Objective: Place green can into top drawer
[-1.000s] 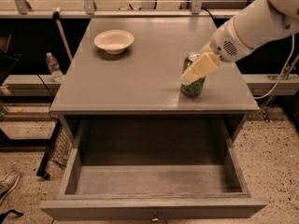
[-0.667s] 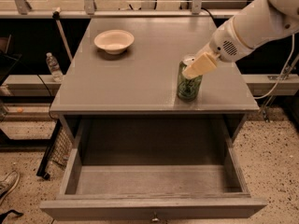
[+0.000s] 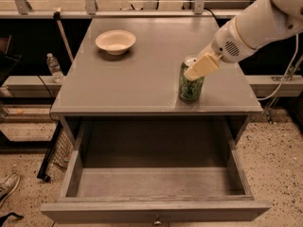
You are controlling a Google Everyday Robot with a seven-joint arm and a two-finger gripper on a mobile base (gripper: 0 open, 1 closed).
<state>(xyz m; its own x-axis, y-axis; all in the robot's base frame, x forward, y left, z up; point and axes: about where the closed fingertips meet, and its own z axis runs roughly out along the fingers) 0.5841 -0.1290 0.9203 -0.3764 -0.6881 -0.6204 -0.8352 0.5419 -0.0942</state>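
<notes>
The green can [image 3: 190, 87] stands upright near the front right corner of the grey table top [image 3: 142, 74]. My gripper [image 3: 200, 67] comes in from the right on the white arm and sits at the can's top, covering part of its silver rim. The can's base rests on the table. The top drawer [image 3: 156, 211] is pulled wide open below the table's front edge, and its grey inside [image 3: 156, 181] holds nothing I can see. Its small metal knob [image 3: 155, 221] shows at the bottom edge.
A cream bowl [image 3: 115, 41] sits at the back left of the table top. A water bottle [image 3: 54, 67] stands on the floor shelf to the left. A shoe [image 3: 7, 187] shows at the lower left. Cables run on the right.
The gripper has closed at the can's top, so more of the can's body shows. The can stays upright on the table.
</notes>
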